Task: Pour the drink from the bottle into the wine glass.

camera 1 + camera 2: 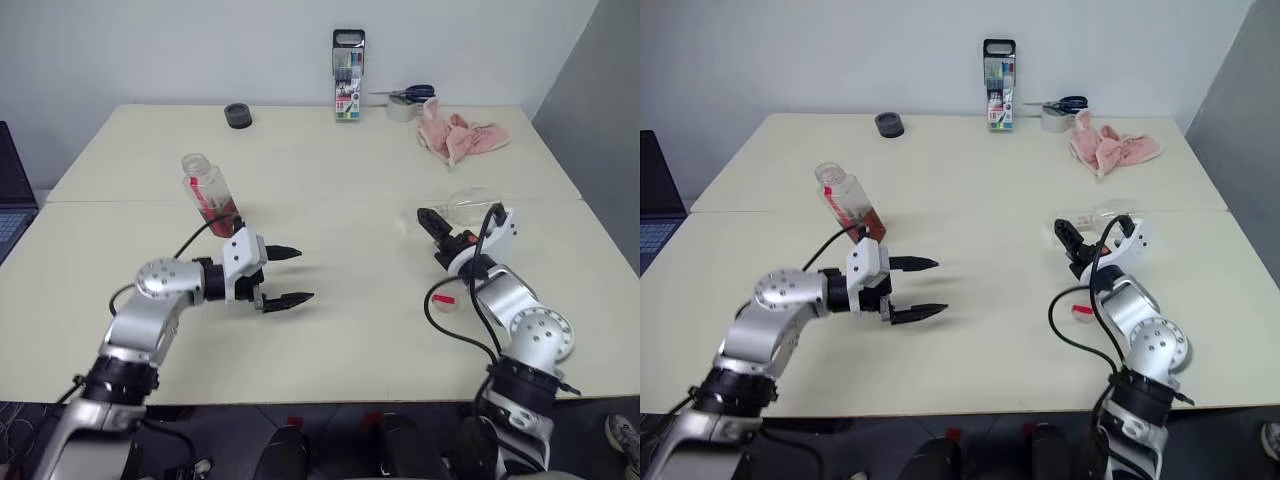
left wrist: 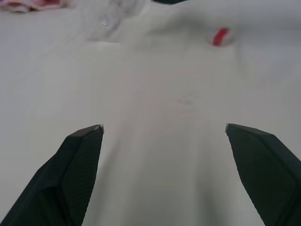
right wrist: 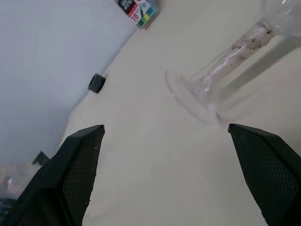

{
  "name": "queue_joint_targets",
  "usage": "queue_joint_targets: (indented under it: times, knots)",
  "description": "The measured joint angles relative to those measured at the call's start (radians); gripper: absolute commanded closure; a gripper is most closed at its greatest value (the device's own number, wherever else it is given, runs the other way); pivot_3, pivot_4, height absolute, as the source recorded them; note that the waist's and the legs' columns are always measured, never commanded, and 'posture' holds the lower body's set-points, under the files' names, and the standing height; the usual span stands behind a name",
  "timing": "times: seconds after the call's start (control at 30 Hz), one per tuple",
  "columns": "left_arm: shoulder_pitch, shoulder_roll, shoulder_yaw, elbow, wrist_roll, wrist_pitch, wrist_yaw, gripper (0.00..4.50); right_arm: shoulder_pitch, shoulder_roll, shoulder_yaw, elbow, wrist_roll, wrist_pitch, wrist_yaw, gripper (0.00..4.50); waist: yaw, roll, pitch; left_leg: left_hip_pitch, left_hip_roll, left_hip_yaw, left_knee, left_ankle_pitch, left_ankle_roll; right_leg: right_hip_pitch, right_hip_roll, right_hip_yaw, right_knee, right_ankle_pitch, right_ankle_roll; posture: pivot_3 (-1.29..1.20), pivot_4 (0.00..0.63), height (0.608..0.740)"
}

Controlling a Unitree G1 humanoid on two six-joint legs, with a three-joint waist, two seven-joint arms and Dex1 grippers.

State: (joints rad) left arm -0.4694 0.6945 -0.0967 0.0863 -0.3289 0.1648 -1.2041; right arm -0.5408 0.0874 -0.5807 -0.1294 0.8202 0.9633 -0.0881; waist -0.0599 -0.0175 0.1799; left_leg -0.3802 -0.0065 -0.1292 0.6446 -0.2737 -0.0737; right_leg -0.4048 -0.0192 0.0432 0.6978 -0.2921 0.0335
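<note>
The bottle (image 1: 207, 194) stands on the left side, uncapped, clear, with a red-and-white label and a small amount of reddish drink (image 1: 225, 226) at its base. The wine glass (image 1: 470, 204) lies on its side at right, clear, stemmed.

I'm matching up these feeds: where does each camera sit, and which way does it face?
Left and right eye views: on the head, looking down over the table; both arms show.
Left wrist view: along the open left gripper across the table.
Right wrist view: along the open right gripper at the wine glass.
Shared: the wine glass.
</note>
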Motion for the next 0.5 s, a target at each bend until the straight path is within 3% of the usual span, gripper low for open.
queue_joint_targets:
  times: [0.23, 0.5]
  knots:
    - [-0.061, -0.004, -0.005, 0.088, 0.000, -0.030, -0.099, 0.07, -0.128, -0.026, -0.038, 0.311, -0.002, -0.209, -0.020, 0.00, -0.010, 0.001, 0.000, -0.001, 0.000, 0.001, 0.000, 0.000, 0.000, -0.001, -0.001, 0.001, 0.000, 0.000, 0.000, 0.00, 0.150, 0.740]
    - [-0.088, -0.022, -0.005, 0.125, 0.000, -0.049, -0.124, 0.07, -0.191, -0.081, -0.036, 0.516, -0.012, -0.344, 0.029, 0.00, -0.023, 0.002, 0.001, -0.001, 0.000, 0.001, 0.000, 0.000, 0.000, -0.001, -0.001, 0.001, 0.000, 0.000, 0.000, 0.00, 0.150, 0.740]
